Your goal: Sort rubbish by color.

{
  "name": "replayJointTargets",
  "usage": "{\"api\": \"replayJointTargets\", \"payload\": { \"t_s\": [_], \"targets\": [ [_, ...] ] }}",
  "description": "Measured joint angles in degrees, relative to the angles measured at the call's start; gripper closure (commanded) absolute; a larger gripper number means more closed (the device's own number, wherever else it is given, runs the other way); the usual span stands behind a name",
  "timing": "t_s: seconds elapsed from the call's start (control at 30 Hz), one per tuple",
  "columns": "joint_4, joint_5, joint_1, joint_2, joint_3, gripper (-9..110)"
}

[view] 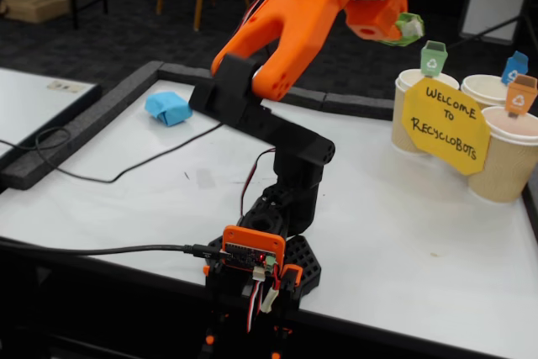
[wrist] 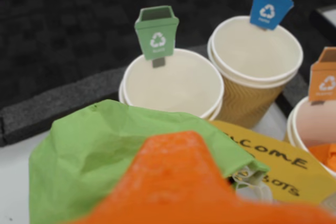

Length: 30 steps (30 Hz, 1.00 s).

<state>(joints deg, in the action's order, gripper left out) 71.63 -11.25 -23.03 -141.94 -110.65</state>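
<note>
in the fixed view the light blue wad lies on the table, far left of and below the gripper. the gripper, raised, is clamped on the lime green wad. just right and lower stand the cups, green-flagged cup nearest.

From my remote station I see the lime green wad, crumpled and creased, clamped in the gripper and raised clear of the table. The light blue wad, folded compactly, lies on the table, well apart from the gripper.
</note>
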Motion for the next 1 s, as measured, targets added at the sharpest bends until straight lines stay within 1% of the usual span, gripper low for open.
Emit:
{"api": "replayJointTargets", "payload": {
  "t_s": [0.53, 0.77, 1.0],
  "targets": [
    [0.0, 0.0, -0.09, 33.05, 20.92, 101],
    [0.0, 0.0, -1.14, 43.86, 28.65, 101],
    [0.0, 0.0, -3.25, 51.06, 35.68, 101]
  ]
}}
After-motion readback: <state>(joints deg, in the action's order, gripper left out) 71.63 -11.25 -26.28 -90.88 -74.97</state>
